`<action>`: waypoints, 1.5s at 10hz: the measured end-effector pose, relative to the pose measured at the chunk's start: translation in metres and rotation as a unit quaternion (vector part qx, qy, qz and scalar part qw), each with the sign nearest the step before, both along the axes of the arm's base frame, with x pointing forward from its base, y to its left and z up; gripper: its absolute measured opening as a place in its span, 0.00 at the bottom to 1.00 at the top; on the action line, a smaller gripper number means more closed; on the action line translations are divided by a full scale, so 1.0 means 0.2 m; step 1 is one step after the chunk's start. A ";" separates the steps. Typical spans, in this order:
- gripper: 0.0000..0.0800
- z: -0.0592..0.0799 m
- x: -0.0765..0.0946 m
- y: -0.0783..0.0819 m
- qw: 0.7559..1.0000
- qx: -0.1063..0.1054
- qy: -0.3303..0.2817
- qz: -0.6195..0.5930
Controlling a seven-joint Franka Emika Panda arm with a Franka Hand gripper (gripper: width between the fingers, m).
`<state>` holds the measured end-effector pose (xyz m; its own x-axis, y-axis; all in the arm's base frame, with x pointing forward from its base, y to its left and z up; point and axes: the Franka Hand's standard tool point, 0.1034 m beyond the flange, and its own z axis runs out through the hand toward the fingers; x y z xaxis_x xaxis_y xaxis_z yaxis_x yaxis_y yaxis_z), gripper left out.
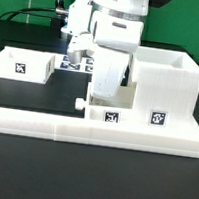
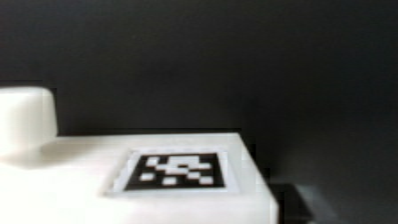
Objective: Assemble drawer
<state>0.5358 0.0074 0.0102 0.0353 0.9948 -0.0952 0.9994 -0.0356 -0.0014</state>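
One housing (image 1: 167, 78); two trays, namely a left tray (image 1: 21, 64) and a knobbed tray (image 1: 98, 110); one border wall (image 1: 93, 135); one marker board (image 1: 80, 61); one robot arm (image 1: 117, 24).

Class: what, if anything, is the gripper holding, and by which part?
Most likely something thin, but which thing or part cannot be told. The gripper is low over the small tray with the knob, but neither view shows its fingers or any contact.

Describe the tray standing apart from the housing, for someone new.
Find the big open-topped housing on the exterior view's right. Look past the arm to the left: a low tray sits alone. The other tray, with a knob, lies beside the housing.
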 end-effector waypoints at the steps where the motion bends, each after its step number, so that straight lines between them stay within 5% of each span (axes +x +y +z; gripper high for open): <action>1: 0.45 0.01 0.01 0.02 1.000 0.001 -0.003 -0.009; 2: 0.45 0.04 0.02 0.02 1.000 -0.001 0.000 -0.010; 3: 0.70 0.07 0.04 0.02 1.000 -0.003 0.003 -0.012; 4: 0.78 0.12 0.06 0.02 1.000 -0.006 0.008 -0.013; 9: 0.81 0.30 0.08 -0.11 1.000 -0.015 0.019 -0.001; 13: 0.81 0.28 0.07 -0.20 0.999 -0.013 0.026 0.018; 15: 0.81 0.17 0.07 -0.34 0.996 0.015 0.051 0.070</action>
